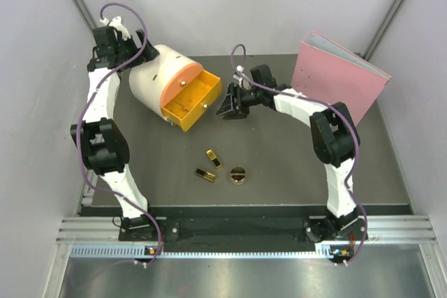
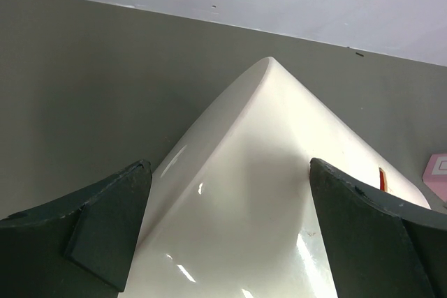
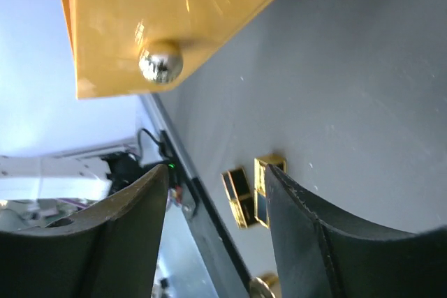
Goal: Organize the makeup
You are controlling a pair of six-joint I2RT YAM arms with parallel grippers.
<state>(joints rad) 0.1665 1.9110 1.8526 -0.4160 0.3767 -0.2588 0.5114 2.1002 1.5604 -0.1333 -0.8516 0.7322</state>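
Note:
Two gold-and-black lipstick cases and a round gold compact lie on the dark mat in front of the arms. The right wrist view also shows the cases and the compact's edge. The peach bottles are out of view. My right gripper is open and empty, just right of the pulled-out yellow drawer, facing its silver knob. My left gripper is open, straddling the back of the cream drawer box.
The cream cylindrical box lies at the back left with its drawer open toward the middle. A pink binder leans at the back right. Grey walls close in on both sides.

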